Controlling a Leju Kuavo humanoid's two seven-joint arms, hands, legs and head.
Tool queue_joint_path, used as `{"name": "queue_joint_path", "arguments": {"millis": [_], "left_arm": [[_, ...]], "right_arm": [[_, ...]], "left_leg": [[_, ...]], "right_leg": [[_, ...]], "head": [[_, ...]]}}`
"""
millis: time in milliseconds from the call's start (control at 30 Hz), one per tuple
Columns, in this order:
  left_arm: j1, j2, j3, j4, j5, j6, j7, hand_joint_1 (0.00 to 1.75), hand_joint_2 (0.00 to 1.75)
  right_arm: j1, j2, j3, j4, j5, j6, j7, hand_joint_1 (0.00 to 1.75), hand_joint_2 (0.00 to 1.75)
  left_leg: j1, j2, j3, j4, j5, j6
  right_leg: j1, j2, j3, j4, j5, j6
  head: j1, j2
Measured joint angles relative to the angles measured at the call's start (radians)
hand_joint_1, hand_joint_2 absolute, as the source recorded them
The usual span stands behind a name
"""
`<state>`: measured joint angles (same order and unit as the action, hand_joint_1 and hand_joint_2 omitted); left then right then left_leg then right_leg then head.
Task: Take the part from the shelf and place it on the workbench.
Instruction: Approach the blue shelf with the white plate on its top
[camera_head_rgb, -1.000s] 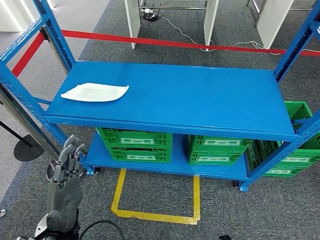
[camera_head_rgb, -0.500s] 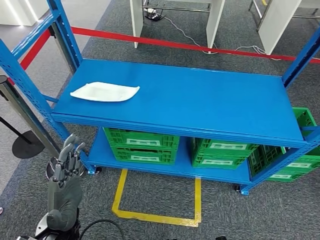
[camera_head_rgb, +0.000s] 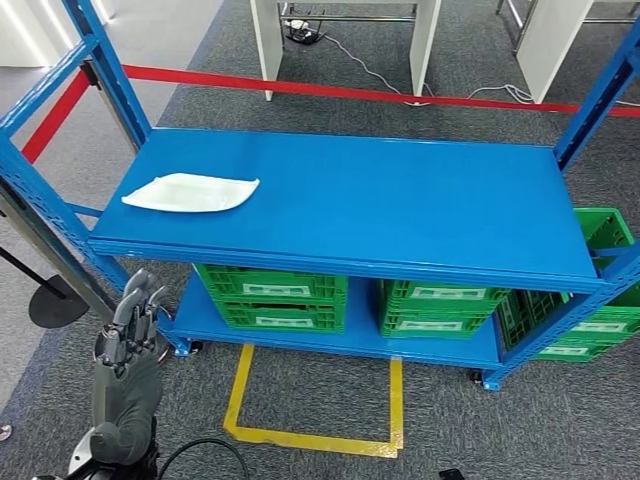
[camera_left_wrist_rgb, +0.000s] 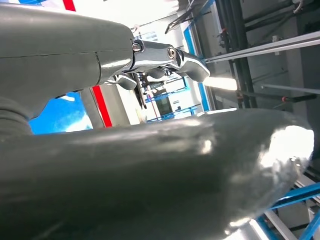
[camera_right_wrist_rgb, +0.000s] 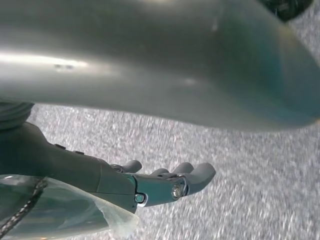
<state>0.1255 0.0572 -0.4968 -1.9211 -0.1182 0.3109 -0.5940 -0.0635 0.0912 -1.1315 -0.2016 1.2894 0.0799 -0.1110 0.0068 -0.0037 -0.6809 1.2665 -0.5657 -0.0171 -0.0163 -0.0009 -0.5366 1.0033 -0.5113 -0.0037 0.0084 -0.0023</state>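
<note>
**Left robot hand low beside the shelf, part not yet reached**

Left robot hand (camera_head_rgb: 130, 340) hangs at the near left of the head view, below the level of the top deck and well apart from anything on it. Its fingers (camera_head_rgb: 140, 305) point up, spread and relaxed, holding nothing; the left wrist view (camera_left_wrist_rgb: 166, 55) agrees, with open air past the fingers and nothing between them.

Further right and higher, the part (camera_head_rgb: 190, 192), a flat white leaf-shaped piece, lies on the left end of the blue shelf (camera_head_rgb: 392, 200), close to the front edge and near the left upright. To its right the deck runs bare and blue. Under it, green crates (camera_head_rgb: 272, 290) sit on the lower tier, and a yellow floor marking (camera_head_rgb: 317, 435) outlines a square in front of the rack.

The right robot hand (camera_right_wrist_rgb: 166, 182) hangs over grey carpet, fingers extended and loosely apart, empty.

The step in hand looks like the reach. Done well, the left arm should rise above the deck's front lip before moving inward, so the fingers do not catch the edge. Because the part is thin and lies flat, a top-down pinch may slip; sliding the fingers under the near rim, or drawing the piece slightly over the shelf edge, would likely give a firmer hold. White desks are in sight behind the shelf.
</note>
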Motion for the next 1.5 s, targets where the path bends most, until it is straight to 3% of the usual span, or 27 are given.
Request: {"name": "queue_joint_path", "arguments": {"millis": [67, 100, 167, 267, 333, 400, 433, 467, 500, 567, 600, 633, 767, 833, 900, 967, 1000, 1033, 1100, 1133, 1167, 1300, 1333, 1367, 1433, 1467, 1500], "left_arm": [[0.000, 0.000, 0.000, 0.000, 0.001, 0.000, 0.000, 0.00, 0.00], [-0.001, 0.000, 0.000, 0.000, 0.002, 0.000, 0.000, 0.00, 0.00], [-0.001, 0.000, 0.001, 0.000, 0.002, 0.001, 0.000, 0.00, 0.00], [0.000, 0.000, 0.001, 0.000, 0.002, 0.001, -0.001, 0.00, 0.00], [0.000, -0.002, 0.001, 0.000, 0.001, 0.001, -0.001, 0.00, 0.00], [0.001, -0.004, 0.001, 0.000, 0.001, 0.001, -0.002, 0.00, 0.00], [0.002, -0.004, 0.001, 0.000, 0.001, 0.001, -0.002, 0.00, 0.00], [0.003, -0.004, 0.001, 0.000, 0.001, 0.001, -0.002, 0.00, 0.00], [0.003, -0.004, 0.001, 0.000, 0.001, 0.001, -0.002, 0.00, 0.00], [0.004, -0.005, 0.001, 0.000, 0.001, 0.002, -0.002, 0.00, 0.00], [0.004, -0.005, 0.001, 0.000, 0.001, 0.002, -0.002, 0.00, 0.00], [0.004, -0.005, 0.001, 0.001, 0.002, 0.003, -0.002, 0.00, 0.00], [0.003, -0.007, 0.001, 0.001, 0.002, 0.003, -0.002, 0.00, 0.00], [0.003, -0.007, 0.001, 0.001, 0.002, 0.003, -0.003, 0.00, 0.00], [0.003, -0.006, 0.001, 0.001, 0.003, 0.003, -0.003, 0.00, 0.00], [0.004, -0.006, 0.001, 0.001, 0.004, 0.003, -0.003, 0.00, 0.00], [0.004, -0.006, 0.001, 0.001, 0.004, 0.003, -0.003, 0.00, 0.00], [0.004, -0.006, 0.001, 0.001, 0.004, 0.003, -0.003, 0.00, 0.00], [0.005, -0.006, 0.002, 0.001, 0.004, 0.003, -0.003, 0.00, 0.00], [0.006, -0.006, 0.002, 0.002, 0.004, 0.003, -0.003, 0.00, 0.00], [0.008, -0.006, 0.002, 0.002, 0.004, 0.003, -0.004, 0.00, 0.00], [0.009, -0.008, 0.003, 0.002, 0.002, 0.003, -0.006, 0.00, 0.00], [0.008, -0.009, 0.003, 0.002, 0.002, 0.003, -0.007, 0.00, 0.00], [0.008, -0.010, 0.003, 0.002, 0.002, 0.003, -0.007, 0.00, 0.00], [0.008, -0.011, 0.003, 0.002, 0.001, 0.003, -0.007, 0.00, 0.00], [0.009, -0.011, 0.003, 0.002, 0.001, 0.003, -0.007, 0.00, 0.00], [0.009, -0.011, 0.003, 0.002, 0.000, 0.003, -0.007, 0.00, 0.00]], "right_arm": [[0.000, 0.000, 0.000, 0.000, 0.000, 0.001, 0.000, 0.00, 0.00], [0.000, 0.001, 0.000, 0.000, 0.001, 0.002, 0.000, 0.00, 0.00], [-0.001, 0.001, 0.000, 0.000, 0.001, 0.002, 0.001, 0.00, 0.00], [-0.002, 0.001, 0.000, 0.000, 0.001, 0.001, 0.002, 0.00, 0.00], [-0.004, 0.001, 0.000, 0.000, 0.001, 0.001, 0.002, 0.00, 0.00], [-0.003, 0.001, 0.000, 0.001, 0.001, 0.001, 0.002, 0.00, 0.00], [0.000, 0.001, 0.000, 0.001, 0.002, 0.001, 0.002, 0.00, 0.00], [0.002, 0.001, 0.000, 0.001, 0.002, 0.001, 0.002, 0.00, 0.00], [0.003, 0.001, 0.000, 0.001, 0.002, 0.001, 0.003, 0.00, 0.00], [0.004, 0.000, 0.000, 0.001, 0.002, 0.001, 0.003, 0.00, 0.00], [0.003, 0.000, 0.000, 0.001, 0.002, 0.001, 0.003, 0.00, 0.00], [0.003, 0.000, -0.001, 0.002, 0.002, 0.001, 0.003, 0.00, 0.00], [0.007, 0.000, -0.002, 0.002, 0.002, 0.001, 0.006, 0.00, 0.00], [0.007, 0.000, -0.002, 0.002, 0.002, 0.001, 0.006, 0.00, 0.00], [0.007, 0.000, -0.002, 0.002, 0.002, 0.000, 0.007, 0.00, 0.00], [0.008, 0.000, -0.002, 0.001, 0.002, -0.001, 0.007, 0.00, 0.00], [0.009, 0.000, -0.003, 0.002, 0.002, 0.000, 0.007, 0.00, 0.00], [0.009, 0.000, -0.003, 0.002, 0.002, 0.000, 0.007, 0.00, 0.00], [0.010, 0.000, -0.003, 0.002, 0.002, 0.001, 0.008, 0.00, 0.00], [0.009, 0.000, -0.003, 0.002, 0.002, 0.001, 0.008, 0.00, 0.00], [0.008, 0.000, -0.003, 0.003, 0.003, 0.001, 0.008, 0.00, 0.00], [0.001, 0.000, -0.003, 0.003, 0.003, 0.000, 0.008, 0.00, 0.00], [-0.002, 0.000, -0.003, 0.002, 0.004, 0.000, 0.007, 0.00, 0.00], [-0.003, 0.000, -0.003, 0.003, 0.004, 0.000, 0.007, 0.00, 0.00], [-0.002, 0.000, -0.003, 0.003, 0.004, 0.001, 0.008, 0.00, 0.00], [0.000, 0.000, -0.003, 0.003, 0.004, 0.002, 0.008, 0.00, 0.00], [0.001, 0.000, -0.003, 0.003, 0.004, 0.001, 0.008, 0.00, 0.00]], "left_leg": [[-0.003, 0.000, 0.060, -0.137, 0.075, 0.012], [-0.006, 0.001, 0.086, -0.195, 0.092, 0.019], [-0.011, 0.001, 0.108, -0.248, 0.089, 0.031], [-0.007, -0.001, 0.121, -0.264, 0.084, 0.047], [-0.004, -0.001, 0.135, -0.267, 0.080, 0.056], [-0.006, 0.000, 0.141, -0.266, 0.072, 0.062], [-0.007, 0.000, 0.146, -0.266, 0.067, 0.063], [-0.008, -0.001, 0.153, -0.266, 0.061, 0.062], [-0.008, -0.002, 0.163, -0.265, 0.053, 0.061], [-0.008, -0.002, 0.188, -0.266, 0.034, 0.055], [-0.008, -0.002, 0.196, -0.266, 0.026, 0.050], [-0.008, -0.001, 0.200, -0.266, 0.019, 0.045], [-0.009, -0.001, 0.200, -0.241, 0.014, 0.025], [-0.007, 0.000, 0.154, -0.154, 0.001, 0.014], [-0.002, 0.000, 0.075, -0.028, -0.045, 0.004], [0.000, 0.000, 0.014, 0.031, -0.076, 0.001], [0.000, 0.000, 0.005, 0.015, -0.061, 0.003], [-0.001, 0.000, 0.009, -0.032, -0.024, 0.006], [-0.005, 0.001, 0.026, -0.149, 0.080, 0.018], [-0.008, 0.001, 0.031, -0.188, 0.115, 0.024], [-0.011, 0.001, 0.032, -0.207, 0.133, 0.029], [-0.008, 0.000, 0.058, -0.232, 0.126, 0.049], [-0.005, 0.000, 0.070, -0.240, 0.122, 0.055], [-0.004, 0.001, 0.079, -0.244, 0.117, 0.060], [-0.005, 0.001, 0.094, -0.246, 0.102, 0.067], [-0.005, -0.001, 0.103, -0.246, 0.094, 0.067], [-0.006, -0.003, 0.115, -0.246, 0.085, 0.066]], "right_leg": [[0.001, 0.001, 0.010, 0.000, -0.008, 0.005], [0.002, 0.002, 0.013, 0.000, -0.013, 0.010], [0.004, 0.000, 0.016, -0.001, -0.016, 0.023], [0.003, -0.003, 0.016, 0.018, -0.017, 0.041], [0.003, -0.002, -0.026, 0.093, -0.059, 0.048], [0.003, -0.001, -0.102, 0.219, -0.111, 0.054], [0.003, -0.001, -0.135, 0.264, -0.122, 0.055], [0.003, -0.001, -0.152, 0.275, -0.111, 0.055], [0.003, -0.001, -0.151, 0.248, -0.078, 0.053], [0.003, -0.001, -0.111, 0.124, 0.012, 0.049], [0.005, -0.001, -0.092, 0.067, 0.032, 0.045], [0.007, -0.002, -0.078, 0.034, 0.041, 0.039], [0.008, -0.001, -0.051, 0.016, 0.028, 0.009], [0.003, -0.001, -0.030, 0.010, 0.018, -0.001], [0.002, 0.000, -0.010, 0.008, 0.002, -0.006], [0.002, 0.001, 0.015, 0.008, -0.018, -0.006], [0.002, 0.003, 0.031, 0.008, -0.029, -0.005], [0.002, 0.004, 0.048, 0.008, -0.041, -0.002], [0.003, 0.005, 0.074, 0.007, -0.064, 0.005], [0.004, 0.005, 0.079, 0.007, -0.073, 0.010], [0.004, 0.004, 0.080, 0.004, -0.081, 0.015], [0.005, 0.001, 0.093, -0.002, -0.106, 0.036], [0.006, 0.001, 0.077, 0.034, -0.124, 0.040], [0.005, 0.001, 0.040, 0.095, -0.147, 0.042], [0.004, 0.001, -0.059, 0.236, -0.183, 0.046], [0.004, 0.001, -0.099, 0.275, -0.177, 0.047], [0.004, 0.001, -0.119, 0.275, -0.147, 0.048]], "head": [[0.000, 0.000], [0.000, 0.000], [0.000, 0.000], [0.002, 0.000], [0.005, 0.000], [0.007, 0.000], [0.006, 0.000], [0.007, 0.000], [0.007, 0.000], [0.007, 0.000], [0.006, 0.000], [0.005, 0.000], [0.000, 0.000], [-0.002, 0.000], [-0.003, 0.000], [-0.003, 0.000], [-0.003, 0.000], [-0.003, 0.000], [-0.003, 0.000], [-0.003, 0.000], [-0.002, 0.000], [0.000, 0.000], [0.002, 0.000], [0.004, 0.000], [0.005, 0.000], [0.005, 0.000], [0.005, 0.000]]}}
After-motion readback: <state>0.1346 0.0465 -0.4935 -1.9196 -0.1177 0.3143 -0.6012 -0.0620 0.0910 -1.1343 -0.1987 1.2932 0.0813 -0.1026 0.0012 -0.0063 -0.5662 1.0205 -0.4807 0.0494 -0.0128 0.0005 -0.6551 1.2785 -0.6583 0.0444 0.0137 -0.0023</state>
